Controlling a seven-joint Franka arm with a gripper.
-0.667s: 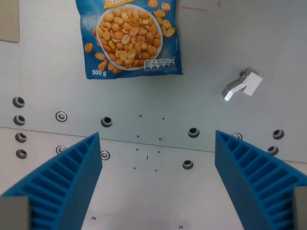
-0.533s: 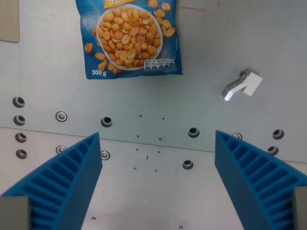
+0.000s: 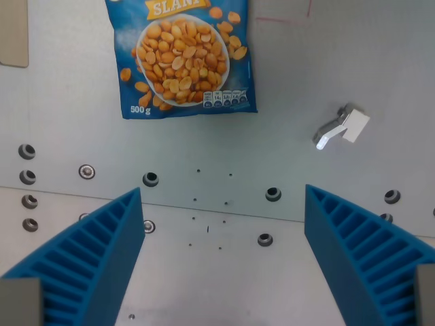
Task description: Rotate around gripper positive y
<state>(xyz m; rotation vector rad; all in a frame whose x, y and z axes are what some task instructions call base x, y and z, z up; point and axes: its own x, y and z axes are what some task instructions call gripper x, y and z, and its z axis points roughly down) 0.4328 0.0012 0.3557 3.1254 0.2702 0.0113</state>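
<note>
My gripper hangs wide apart over the grey metal table, its two blue ribbed fingers framing the near edge of the wrist view with nothing between them. Everything beyond them has slid down the frame since half a second ago: the camera has tipped, not the objects. The peanut bag, far and a little to the wrist view's left, now shows more of its yellow lettering at the top, while its "500 g" corner sits lower. The small white-and-metal bracket, far to the wrist view's right and well apart from the bag, has dropped the same way, as have the bolt holes across the middle of the plate. A beige patch stays at the far left edge. The even shift looks to me like the start of the pitch this task asks for, which has no object of its own, only my wrist turning. I judge the rotation barely begun, with most of the sweep still ahead.
</note>
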